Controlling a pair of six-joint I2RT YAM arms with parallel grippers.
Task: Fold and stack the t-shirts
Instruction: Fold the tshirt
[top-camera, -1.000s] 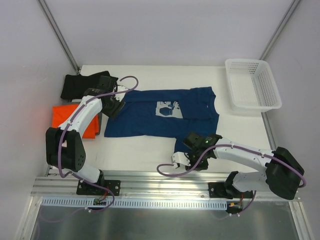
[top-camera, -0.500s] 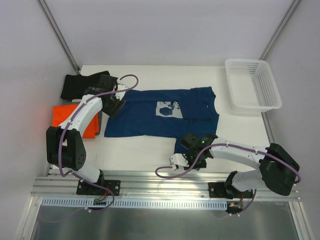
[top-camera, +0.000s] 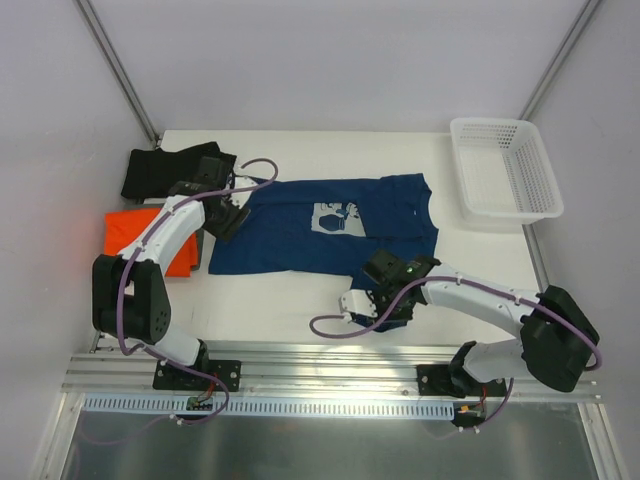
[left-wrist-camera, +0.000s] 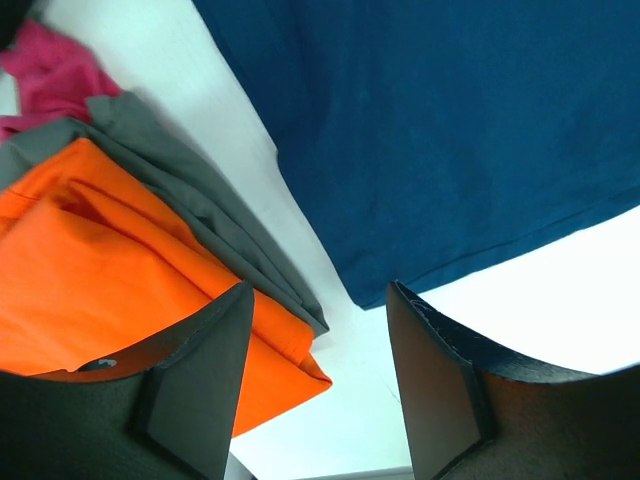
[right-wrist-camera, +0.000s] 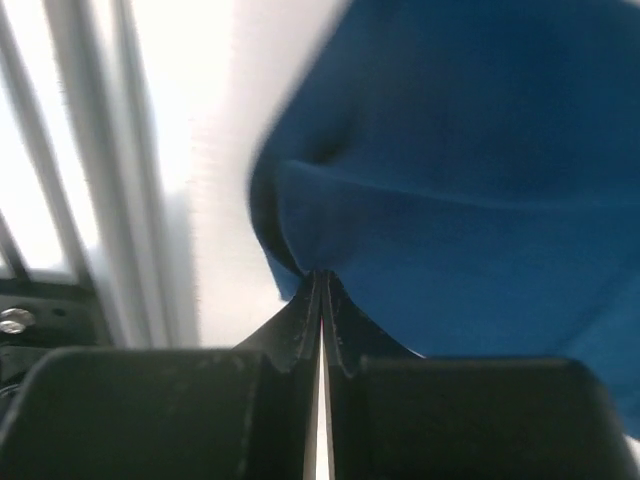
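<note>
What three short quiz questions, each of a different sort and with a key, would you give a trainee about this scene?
1. True or false: the right end effector is shut on the navy blue cloth t-shirt.
2. Where does the folded bright orange cloth t-shirt lie? A) under the navy t-shirt; B) on the white table, left of the navy t-shirt; C) on top of the navy t-shirt.
3. Which end effector has open jaws?
Key: 1 true; 2 B; 3 the left end effector.
</note>
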